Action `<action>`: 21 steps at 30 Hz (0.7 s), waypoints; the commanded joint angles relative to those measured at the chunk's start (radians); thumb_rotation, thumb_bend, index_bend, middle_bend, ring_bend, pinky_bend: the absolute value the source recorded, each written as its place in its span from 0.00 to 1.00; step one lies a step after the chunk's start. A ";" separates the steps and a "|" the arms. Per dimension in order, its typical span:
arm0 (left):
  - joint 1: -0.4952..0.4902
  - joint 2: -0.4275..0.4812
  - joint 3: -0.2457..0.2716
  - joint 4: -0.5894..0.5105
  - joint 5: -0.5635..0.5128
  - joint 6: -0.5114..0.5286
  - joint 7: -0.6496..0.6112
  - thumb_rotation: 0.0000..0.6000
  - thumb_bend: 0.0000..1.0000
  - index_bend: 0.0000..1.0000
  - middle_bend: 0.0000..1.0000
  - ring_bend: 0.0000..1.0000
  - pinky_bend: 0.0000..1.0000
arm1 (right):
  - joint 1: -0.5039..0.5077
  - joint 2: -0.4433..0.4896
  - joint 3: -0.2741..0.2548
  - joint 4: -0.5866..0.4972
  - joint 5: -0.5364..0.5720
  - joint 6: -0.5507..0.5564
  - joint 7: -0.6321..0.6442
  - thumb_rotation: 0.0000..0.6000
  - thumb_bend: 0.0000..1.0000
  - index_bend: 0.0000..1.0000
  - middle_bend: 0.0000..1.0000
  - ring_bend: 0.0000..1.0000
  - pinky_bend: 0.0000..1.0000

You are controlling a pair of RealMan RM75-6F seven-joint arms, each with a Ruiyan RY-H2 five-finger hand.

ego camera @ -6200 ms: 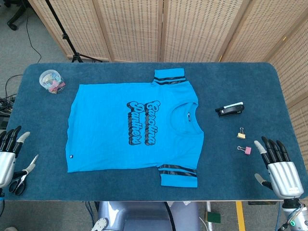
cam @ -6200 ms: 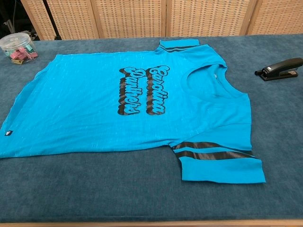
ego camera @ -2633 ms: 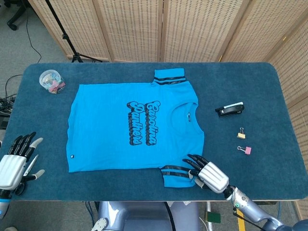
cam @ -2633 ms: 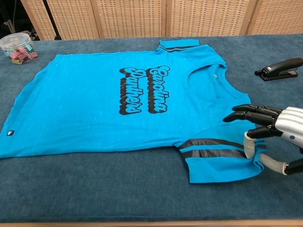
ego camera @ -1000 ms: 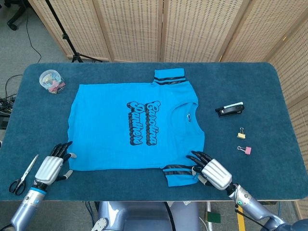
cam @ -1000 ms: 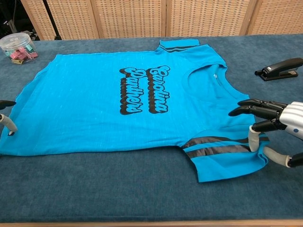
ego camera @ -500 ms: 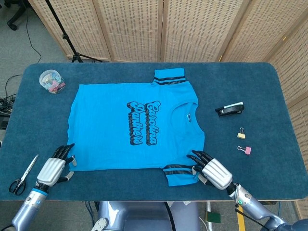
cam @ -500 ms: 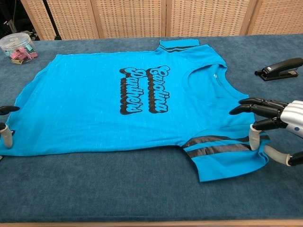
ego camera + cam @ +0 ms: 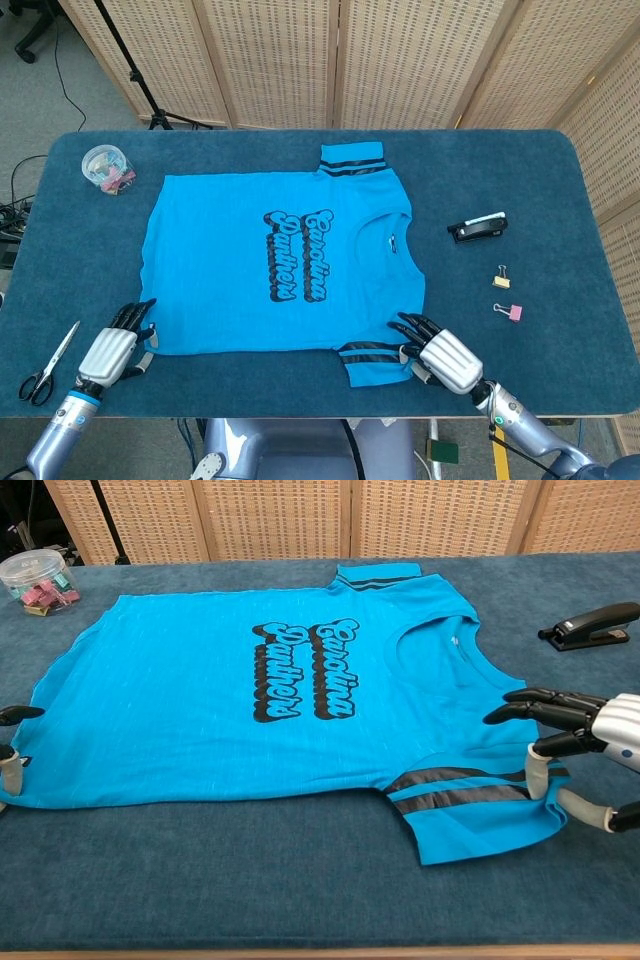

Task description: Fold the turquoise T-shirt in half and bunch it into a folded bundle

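Lying flat in the middle of the fuzzy dark blue table [image 9: 560,200], the turquoise T-shirt [image 9: 230,260] is soft and smooth, with black swirly letters on its front and black stripes on both short sleeves.

The right hand [image 9: 437,354] is at the near right sleeve. Its dark fingers [image 9: 545,712] are spread over the cloth and its thumb touches the sleeve edge, but I cannot tell if it is truly pinching the cloth. The chest view cuts off only the rear part of this hand.

The left hand [image 9: 110,347] is at the near left corner of the shirt. Only its tips show in the chest view, at the picture's edge, so its hold on the cloth is hard to make out too.

Shiny scissors [image 9: 48,365] lie near the left hand. A round clear tub [image 9: 105,168] sits far left. A black stapler [image 9: 477,228] and two little clips [image 9: 506,296] lie to the right.
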 commanded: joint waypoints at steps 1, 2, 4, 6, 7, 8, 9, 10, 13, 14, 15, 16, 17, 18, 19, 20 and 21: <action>0.001 0.001 0.001 -0.004 0.005 0.011 -0.009 1.00 0.49 0.70 0.00 0.00 0.00 | 0.002 0.004 -0.004 -0.009 -0.005 0.003 0.010 1.00 0.55 0.65 0.14 0.00 0.14; 0.001 0.004 0.004 -0.008 0.010 0.016 -0.012 1.00 0.51 0.71 0.00 0.00 0.00 | 0.002 0.006 -0.007 -0.016 -0.007 0.005 0.016 1.00 0.55 0.65 0.14 0.00 0.14; 0.001 0.010 0.008 -0.016 0.018 0.024 -0.016 1.00 0.53 0.73 0.00 0.00 0.00 | 0.004 0.010 -0.009 -0.026 -0.010 0.008 0.023 1.00 0.55 0.66 0.14 0.00 0.14; 0.003 0.026 0.018 -0.032 0.037 0.043 -0.017 1.00 0.55 0.73 0.00 0.00 0.00 | 0.008 0.019 -0.015 -0.046 -0.022 0.018 0.032 1.00 0.55 0.66 0.14 0.00 0.14; 0.005 0.038 0.025 -0.045 0.051 0.059 -0.014 1.00 0.55 0.73 0.00 0.00 0.00 | 0.011 0.026 -0.021 -0.060 -0.032 0.024 0.036 1.00 0.55 0.66 0.14 0.00 0.14; 0.007 0.048 0.031 -0.055 0.061 0.071 -0.013 1.00 0.55 0.73 0.00 0.00 0.00 | 0.014 0.031 -0.025 -0.071 -0.039 0.026 0.037 1.00 0.55 0.66 0.14 0.00 0.14; 0.008 0.055 0.035 -0.064 0.067 0.078 -0.011 1.00 0.55 0.74 0.00 0.00 0.00 | 0.017 0.037 -0.028 -0.080 -0.044 0.026 0.037 1.00 0.55 0.66 0.14 0.00 0.14; 0.011 0.066 0.042 -0.075 0.079 0.091 -0.008 1.00 0.56 0.74 0.00 0.00 0.00 | 0.021 0.045 -0.034 -0.095 -0.054 0.027 0.035 1.00 0.55 0.66 0.14 0.00 0.14; 0.018 0.093 0.064 -0.100 0.112 0.121 0.010 1.00 0.57 0.74 0.00 0.00 0.00 | 0.034 0.072 -0.053 -0.138 -0.087 0.033 0.021 1.00 0.54 0.66 0.14 0.00 0.14; 0.021 0.101 0.073 -0.105 0.124 0.130 0.013 1.00 0.57 0.74 0.00 0.00 0.00 | 0.039 0.083 -0.061 -0.154 -0.101 0.034 0.014 1.00 0.54 0.66 0.14 0.00 0.14; 0.024 0.110 0.085 -0.111 0.138 0.138 0.015 1.00 0.57 0.74 0.00 0.00 0.00 | 0.044 0.096 -0.069 -0.174 -0.115 0.036 0.003 1.00 0.54 0.66 0.14 0.00 0.14; 0.027 0.117 0.094 -0.114 0.149 0.145 0.017 1.00 0.57 0.74 0.00 0.00 0.00 | 0.048 0.106 -0.076 -0.190 -0.128 0.037 -0.008 1.00 0.54 0.66 0.14 0.00 0.14; 0.030 0.123 0.104 -0.115 0.162 0.153 0.020 1.00 0.57 0.74 0.00 0.00 0.00 | 0.051 0.116 -0.082 -0.205 -0.142 0.040 -0.022 1.00 0.54 0.66 0.14 0.00 0.14; 0.035 0.130 0.117 -0.113 0.178 0.165 0.022 1.00 0.57 0.74 0.00 0.00 0.00 | 0.054 0.128 -0.089 -0.223 -0.159 0.045 -0.044 1.00 0.54 0.66 0.14 0.00 0.14; 0.038 0.134 0.127 -0.112 0.190 0.173 0.021 1.00 0.57 0.74 0.00 0.00 0.00 | 0.057 0.136 -0.095 -0.236 -0.173 0.047 -0.060 1.00 0.54 0.66 0.14 0.00 0.14; 0.041 0.138 0.135 -0.110 0.199 0.181 0.019 1.00 0.57 0.74 0.00 0.00 0.00 | 0.058 0.144 -0.100 -0.249 -0.183 0.048 -0.074 1.00 0.54 0.66 0.14 0.00 0.14; 0.044 0.142 0.142 -0.108 0.209 0.188 0.017 1.00 0.57 0.74 0.00 0.00 0.00 | 0.059 0.152 -0.106 -0.263 -0.194 0.048 -0.087 1.00 0.54 0.66 0.14 0.00 0.14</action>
